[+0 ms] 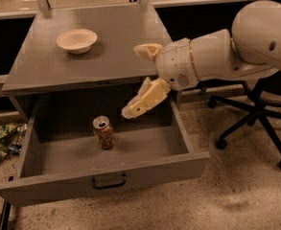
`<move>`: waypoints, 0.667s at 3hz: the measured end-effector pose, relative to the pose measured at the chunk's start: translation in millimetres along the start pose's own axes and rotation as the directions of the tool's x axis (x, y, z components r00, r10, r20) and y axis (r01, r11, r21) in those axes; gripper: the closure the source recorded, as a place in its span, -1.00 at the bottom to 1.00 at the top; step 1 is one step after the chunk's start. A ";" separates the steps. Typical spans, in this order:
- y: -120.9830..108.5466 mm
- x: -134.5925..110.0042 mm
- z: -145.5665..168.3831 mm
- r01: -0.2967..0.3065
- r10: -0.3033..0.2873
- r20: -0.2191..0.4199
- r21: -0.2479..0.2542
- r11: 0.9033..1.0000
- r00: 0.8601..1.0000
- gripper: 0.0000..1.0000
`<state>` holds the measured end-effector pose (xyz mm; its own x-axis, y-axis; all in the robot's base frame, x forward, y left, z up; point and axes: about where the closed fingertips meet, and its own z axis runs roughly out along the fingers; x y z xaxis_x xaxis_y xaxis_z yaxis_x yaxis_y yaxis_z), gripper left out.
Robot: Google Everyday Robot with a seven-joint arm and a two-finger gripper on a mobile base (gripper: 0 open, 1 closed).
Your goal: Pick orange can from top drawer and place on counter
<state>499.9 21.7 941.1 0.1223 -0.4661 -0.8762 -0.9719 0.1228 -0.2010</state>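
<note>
The orange can (103,132) stands upright on the floor of the open top drawer (145,172), left of its middle. The drawer is pulled fully out of the grey cabinet. The counter (121,37) is the cabinet's flat grey top. My gripper (131,80) is open and empty, its two cream fingers spread apart. It hangs over the drawer's back right part, above and to the right of the can, with its lower finger (142,101) pointing down towards the can. It does not touch the can.
A cream bowl (76,40) sits on the counter's back left. A black office chair (252,114) stands on the floor to the right, behind my arm. Green bags (1,139) lie on the floor at the left.
</note>
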 end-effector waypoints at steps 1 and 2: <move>-3.8 -5.8 3.4 0.027 -0.030 0.045 0.073 0.997 0.999 -1.00; -4.2 -6.2 3.6 0.028 -0.031 0.044 0.073 0.997 0.999 -1.00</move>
<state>503.9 27.3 945.7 0.1611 -0.4303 -0.8882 -0.9507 0.1738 -0.2566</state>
